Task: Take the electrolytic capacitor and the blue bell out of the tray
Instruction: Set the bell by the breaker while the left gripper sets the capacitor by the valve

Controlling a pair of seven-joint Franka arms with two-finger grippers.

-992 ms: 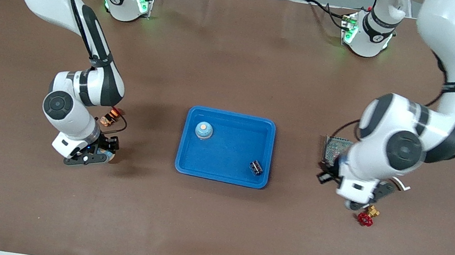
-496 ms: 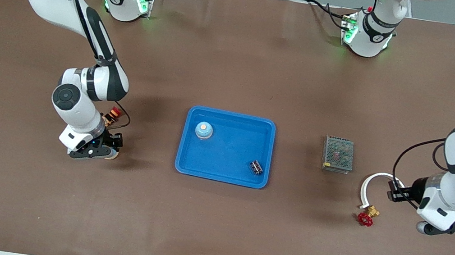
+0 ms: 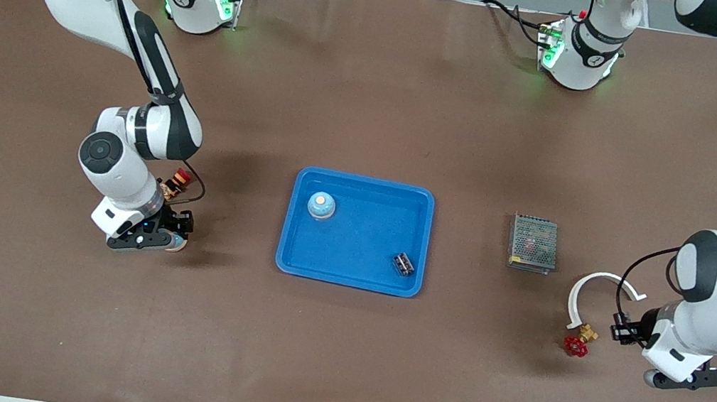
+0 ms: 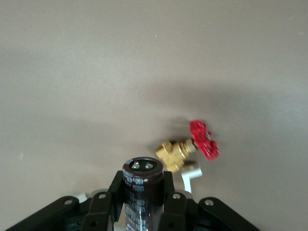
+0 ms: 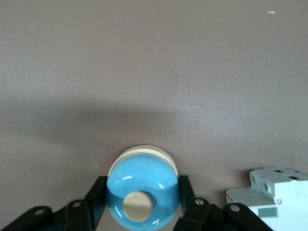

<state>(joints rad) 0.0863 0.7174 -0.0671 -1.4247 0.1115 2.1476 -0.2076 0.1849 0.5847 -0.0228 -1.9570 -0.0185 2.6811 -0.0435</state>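
1. Front view: tray (image 3: 365, 184) mid-table. Holds a tray bell (image 3: 321, 206) at the corner toward the right arm's end, plus a dark part (image 3: 403, 263) at the near corner toward the left arm's end. Both well apart from either gripper.
2. Left wrist view: left gripper (image 4: 143, 192) clamped on a cap (image 4: 142, 175). Cap's long axis runs across the fingers (image 4: 168, 192), terminal end facing the cam.
3. Right wrist view: right gripper (image 5: 142, 192) clamped on a held bell (image 5: 144, 175), dome and button facing the cam.
4. Both loads outside the tray, over bare table: cap at the left arm's end, held bell at the right arm's end.
5. Prob. next: lower and let go. Depends on what sits under each load.
6. Left side: valve (image 4: 190, 147) just beside the cap's drop spot, ring (image 3: 593, 288) and mesh box (image 3: 532, 243) near. More open room toward the near edge, away from the valve.
7. Right side: breaker (image 5: 269, 192) close to the held bell, no contact visible. Small red-and-gold figure also near it. Open table elsewhere around it.
8. Height above table: can't tell for either.
9. For tray items: right arm nearer the tray bell, left arm nearer the dark part.
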